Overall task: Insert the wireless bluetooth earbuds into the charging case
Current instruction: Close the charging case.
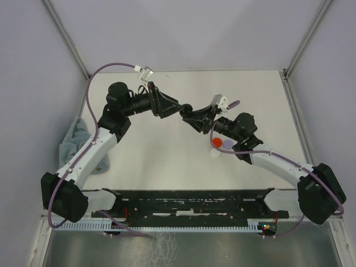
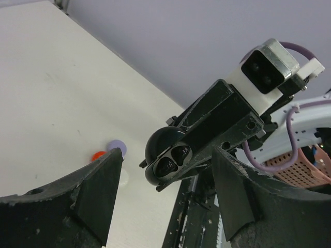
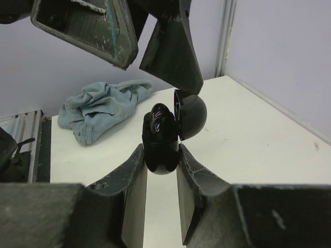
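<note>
Right wrist: right claw (image 3: 161, 155) gripped the open black charging case (image 3: 166, 132), earbuds (image 3: 159, 121) inside; left claw (image 3: 147, 49) gaped open just beyond its tips.

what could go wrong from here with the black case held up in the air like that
1. The right gripper pinches only the lower body of the black case above the table; a sideways knock might twist it loose and drop it.
2. The left gripper is open right beside the open lid; an off-centre push could miss the lid or unseat the earbuds.
</note>
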`<action>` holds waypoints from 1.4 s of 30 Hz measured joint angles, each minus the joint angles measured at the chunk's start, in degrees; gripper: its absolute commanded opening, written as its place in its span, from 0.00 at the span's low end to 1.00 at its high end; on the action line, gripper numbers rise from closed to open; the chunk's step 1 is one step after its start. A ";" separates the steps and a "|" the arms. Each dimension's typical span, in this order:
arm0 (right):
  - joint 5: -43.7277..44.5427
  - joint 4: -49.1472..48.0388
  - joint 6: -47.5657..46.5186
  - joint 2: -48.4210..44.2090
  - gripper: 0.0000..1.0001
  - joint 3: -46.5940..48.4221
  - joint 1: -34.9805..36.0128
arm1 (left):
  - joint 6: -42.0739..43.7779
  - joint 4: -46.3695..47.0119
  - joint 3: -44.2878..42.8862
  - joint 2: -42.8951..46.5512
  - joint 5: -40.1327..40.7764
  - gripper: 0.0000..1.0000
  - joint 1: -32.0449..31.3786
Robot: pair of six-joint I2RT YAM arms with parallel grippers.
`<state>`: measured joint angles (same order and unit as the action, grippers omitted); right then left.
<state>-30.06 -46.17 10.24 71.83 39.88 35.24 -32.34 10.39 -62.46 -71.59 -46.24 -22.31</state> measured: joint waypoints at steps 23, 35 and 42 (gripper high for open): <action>-8.11 5.46 4.24 4.87 0.05 4.42 -0.87 | -12.02 14.91 -1.05 -6.64 -17.14 0.64 -0.66; -0.83 29.92 4.52 2.34 0.05 4.17 -4.63 | 5.86 -13.64 0.33 3.76 4.72 0.74 -0.57; 8.28 45.07 5.22 1.36 0.06 2.40 -5.95 | 10.19 -23.32 11.39 16.41 32.02 0.78 -0.26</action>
<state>-21.78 -1.10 15.46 73.19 42.28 29.30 -22.15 -12.93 -51.07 -55.18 -14.22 -22.57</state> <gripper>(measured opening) 0.327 0.764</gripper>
